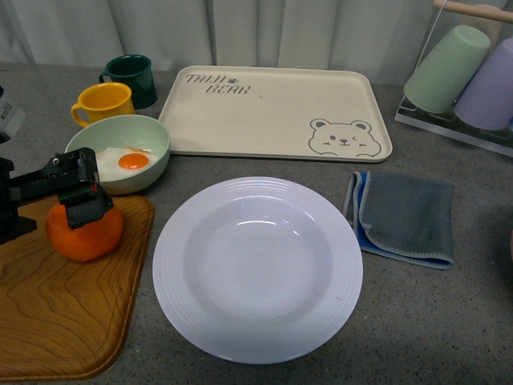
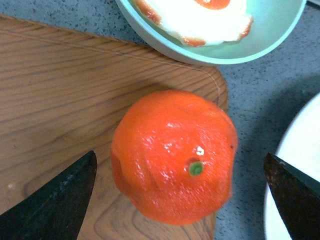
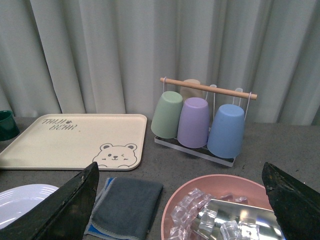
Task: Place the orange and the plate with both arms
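Note:
The orange sits near the far corner of a wooden board at the left. My left gripper hangs just above it, open. In the left wrist view the orange, green stem dot up, lies between the two spread black fingers of the left gripper, apart from both. The big white ridged plate rests on the grey table at centre, right of the board. My right gripper is open and holds nothing. It is out of the front view and looks over the table's right side.
A pale green bowl with a fried egg stands just behind the orange, with yellow and dark green mugs further back. Cream bear tray at the back, grey cloth right of the plate, cup rack, pink bowl of ice.

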Controlling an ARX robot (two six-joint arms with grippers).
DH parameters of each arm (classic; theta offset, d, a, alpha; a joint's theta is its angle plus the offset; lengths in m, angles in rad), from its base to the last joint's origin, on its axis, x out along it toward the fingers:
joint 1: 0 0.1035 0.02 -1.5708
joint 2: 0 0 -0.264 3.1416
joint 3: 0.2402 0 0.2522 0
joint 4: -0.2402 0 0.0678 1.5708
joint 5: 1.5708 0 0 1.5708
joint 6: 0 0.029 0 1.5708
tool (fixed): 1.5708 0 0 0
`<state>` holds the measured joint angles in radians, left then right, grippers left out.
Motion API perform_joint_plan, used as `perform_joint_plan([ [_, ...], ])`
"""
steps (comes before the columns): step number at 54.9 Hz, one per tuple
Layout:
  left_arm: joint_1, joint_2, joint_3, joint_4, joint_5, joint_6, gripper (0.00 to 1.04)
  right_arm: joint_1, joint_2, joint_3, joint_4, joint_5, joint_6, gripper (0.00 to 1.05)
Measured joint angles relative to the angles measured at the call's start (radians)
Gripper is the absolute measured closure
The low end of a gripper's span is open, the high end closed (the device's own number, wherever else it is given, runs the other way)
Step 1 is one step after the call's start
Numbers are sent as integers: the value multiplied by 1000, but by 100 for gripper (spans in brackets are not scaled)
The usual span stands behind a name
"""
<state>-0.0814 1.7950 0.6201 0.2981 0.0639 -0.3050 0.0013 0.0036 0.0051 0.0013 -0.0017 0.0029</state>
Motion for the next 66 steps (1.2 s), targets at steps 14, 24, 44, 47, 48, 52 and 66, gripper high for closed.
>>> perform_joint_plan([
  [14,-8,56,33,-19,-14,76,32,0,0,0,0,0,0,9],
  [24,-26,8,31,-43,3,74,51,0,0,0,0,0,0,9],
  [44,-278,-76,60,-42,2,63,53,0,0,0,0,0,0,9],
  [47,-314,-52,76,-35,-3,63,53,0,0,0,0,0,0,9],
  [48,-331,-38,85,-33,-5,64,53,0,0,0,0,0,0,9],
  [52,-370,6,113,-29,-9,64,53,0,0,0,0,0,0,9],
  [66,-440,142,179,-35,-35,68,54,0,0,0,0,0,0,9],
])
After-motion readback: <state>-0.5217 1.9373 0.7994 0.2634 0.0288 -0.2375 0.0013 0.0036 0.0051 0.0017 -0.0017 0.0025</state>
